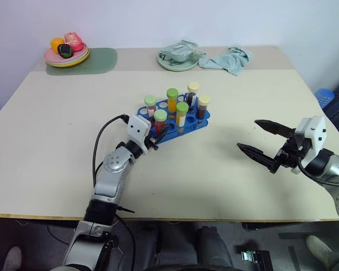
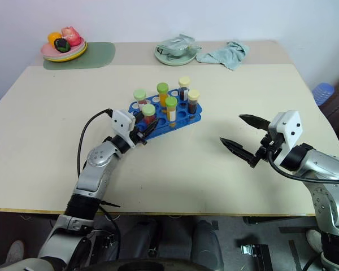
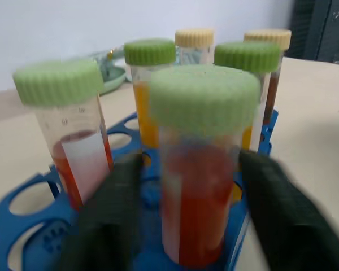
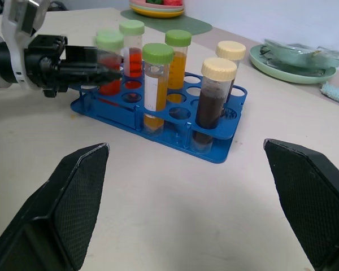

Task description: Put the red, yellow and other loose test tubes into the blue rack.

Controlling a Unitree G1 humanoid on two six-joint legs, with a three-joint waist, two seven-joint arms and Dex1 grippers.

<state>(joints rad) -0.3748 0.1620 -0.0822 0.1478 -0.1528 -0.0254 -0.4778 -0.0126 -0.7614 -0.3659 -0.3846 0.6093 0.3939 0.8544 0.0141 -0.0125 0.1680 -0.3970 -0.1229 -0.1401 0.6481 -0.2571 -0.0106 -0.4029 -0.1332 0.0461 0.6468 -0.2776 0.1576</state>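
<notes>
Nearest, the right gripper (image 1: 259,136) hangs with jaws wide, empty. On the counter (image 1: 56,141), the left gripper (image 1: 160,131) has jaws parted around the racked red tube (image 3: 200,169). It looks light, smooth; best held below the cap. The blue rack (image 4: 217,149) carries six tubes.

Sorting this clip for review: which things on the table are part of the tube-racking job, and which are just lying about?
Job:
- blue rack, six capped tubes standing in it
- red tube in the rack, between the left gripper's open fingers
- right gripper, open, apart from the rack

Lying about:
- fruit plate on a green mat
- green dish
- crumpled cloth
</notes>
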